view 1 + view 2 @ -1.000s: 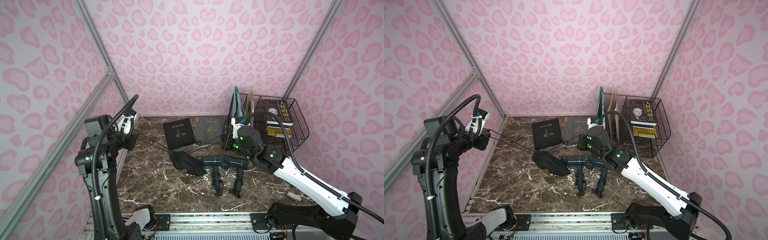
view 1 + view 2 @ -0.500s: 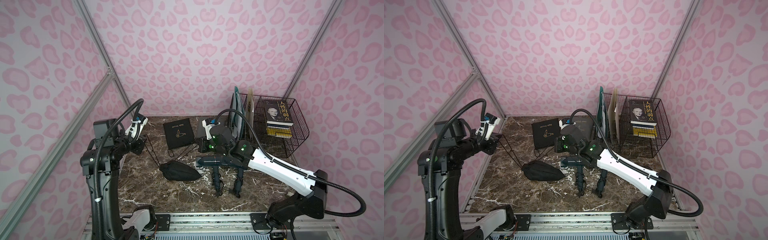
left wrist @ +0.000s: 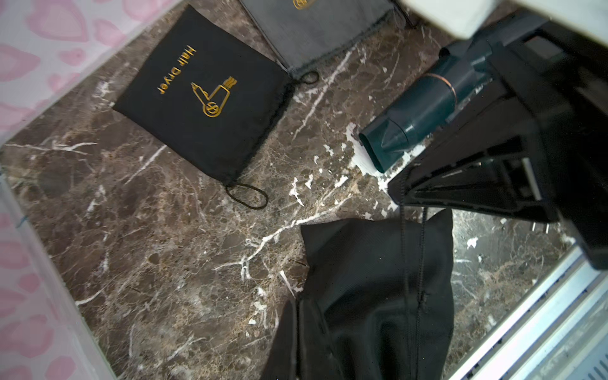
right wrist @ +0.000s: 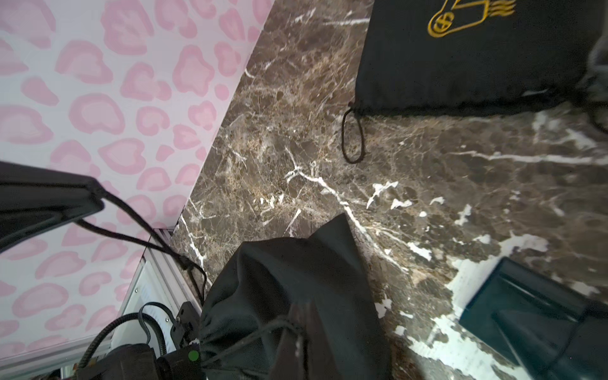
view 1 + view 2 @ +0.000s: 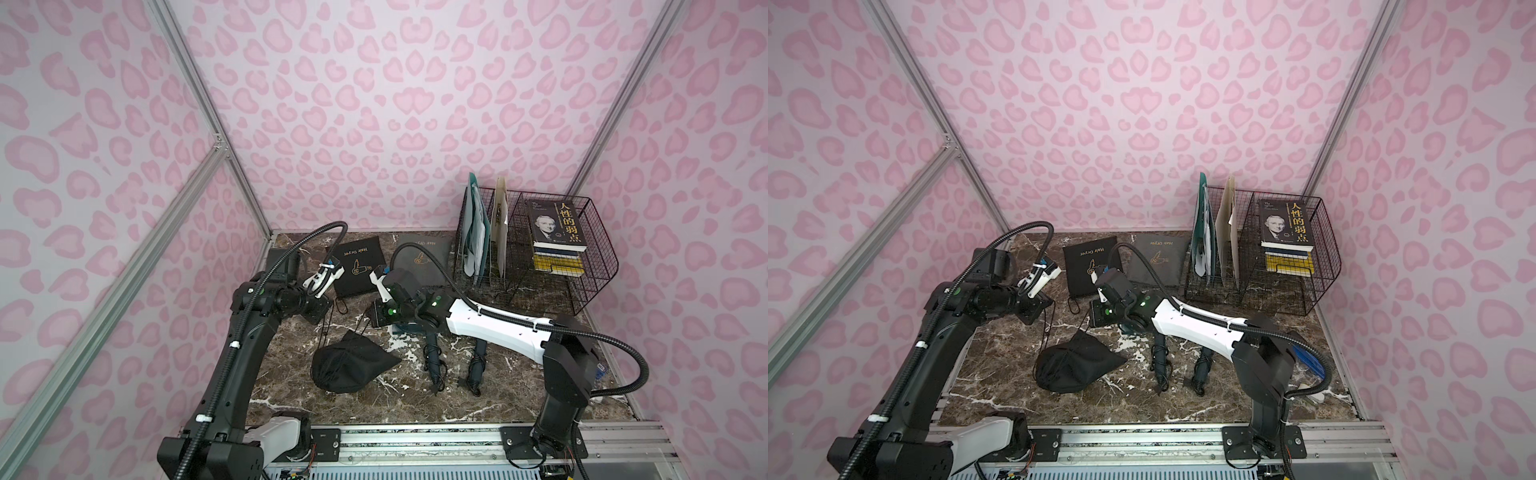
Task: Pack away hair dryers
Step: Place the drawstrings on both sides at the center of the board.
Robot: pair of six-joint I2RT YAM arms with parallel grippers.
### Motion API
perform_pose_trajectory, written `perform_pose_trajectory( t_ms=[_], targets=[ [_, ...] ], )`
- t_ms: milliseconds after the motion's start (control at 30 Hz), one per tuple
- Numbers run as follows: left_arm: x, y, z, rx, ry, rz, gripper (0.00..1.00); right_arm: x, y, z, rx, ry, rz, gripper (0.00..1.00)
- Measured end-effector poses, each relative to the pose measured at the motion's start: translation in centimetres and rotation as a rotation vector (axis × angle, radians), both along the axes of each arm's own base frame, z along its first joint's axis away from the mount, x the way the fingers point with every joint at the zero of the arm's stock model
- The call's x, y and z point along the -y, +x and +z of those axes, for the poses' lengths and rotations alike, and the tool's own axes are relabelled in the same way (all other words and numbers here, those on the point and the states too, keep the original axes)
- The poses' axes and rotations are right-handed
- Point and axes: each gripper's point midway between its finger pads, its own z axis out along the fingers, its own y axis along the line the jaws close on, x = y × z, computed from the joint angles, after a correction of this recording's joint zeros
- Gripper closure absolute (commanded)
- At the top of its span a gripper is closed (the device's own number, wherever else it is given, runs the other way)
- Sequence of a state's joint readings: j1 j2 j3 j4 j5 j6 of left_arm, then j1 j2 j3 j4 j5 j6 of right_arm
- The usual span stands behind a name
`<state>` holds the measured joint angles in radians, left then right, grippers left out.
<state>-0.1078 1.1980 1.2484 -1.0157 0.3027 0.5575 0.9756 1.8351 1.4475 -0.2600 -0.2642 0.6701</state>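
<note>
Compared with one second ago, my claws have drawn together above the bulging black pouch [image 5: 349,368] at 8 o'clock on the table. Its drawstrings [image 3: 403,230] now drop steeply instead of stretching wide. My left claw [image 3: 399,195] and right claw [image 4: 97,194] are each pressed together, pinching the drawstrings. Gold "Hair Dryer" print marks the flat black pouch [image 5: 359,266] at 11 o'clock and the flat grey pouch [image 5: 1167,266] at 12. The book [image 5: 555,222] at 2 o'clock reads "人性的弱点". Count: three pouches and two teal hair dryers [image 5: 433,353], the dryers lying just 6 o'clock of centre.
</note>
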Motion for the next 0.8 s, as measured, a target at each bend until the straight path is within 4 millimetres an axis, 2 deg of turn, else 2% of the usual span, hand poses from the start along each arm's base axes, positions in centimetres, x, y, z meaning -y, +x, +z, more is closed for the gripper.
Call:
perform_pose_trajectory(
  t_ms=[67,200,367,433,500,600,633,800],
  targets=[
    [0.2,0.1,-1.1,-0.022,0.019,-0.024,0.98,-0.4,-0.6,-0.6,-0.017,-0.009,0.025,0.97],
    [0.1,1.5,-2.7,-0.039,0.065,-0.038,0.99,-0.8,-2.0,-1.6,-0.053,-0.034,0.079,0.82],
    [-0.4,3.8,-3.5,-0.037,0.118,-0.031,0.98,-0.8,-3.9,-2.6,-0.080,-0.088,0.138,0.65],
    [-0.6,4.4,-3.6,-0.042,0.133,-0.034,0.89,-0.6,-4.8,-3.0,-0.091,-0.113,0.157,0.60],
    [-0.6,4.8,-3.7,-0.054,0.146,-0.050,0.70,0.0,-5.6,-3.1,-0.101,-0.139,0.173,0.58],
    [-0.5,4.8,-3.7,-0.086,0.151,-0.069,0.46,0.9,-6.8,-2.9,-0.105,-0.164,0.196,0.57],
    [-0.4,4.7,-3.7,-0.098,0.152,-0.083,0.41,1.1,-7.3,-2.9,-0.108,-0.169,0.206,0.57],
    [0.4,3.8,-2.9,-0.178,0.123,-0.144,0.36,1.5,-10.1,-3.3,-0.138,-0.192,0.291,0.57]
  ],
)
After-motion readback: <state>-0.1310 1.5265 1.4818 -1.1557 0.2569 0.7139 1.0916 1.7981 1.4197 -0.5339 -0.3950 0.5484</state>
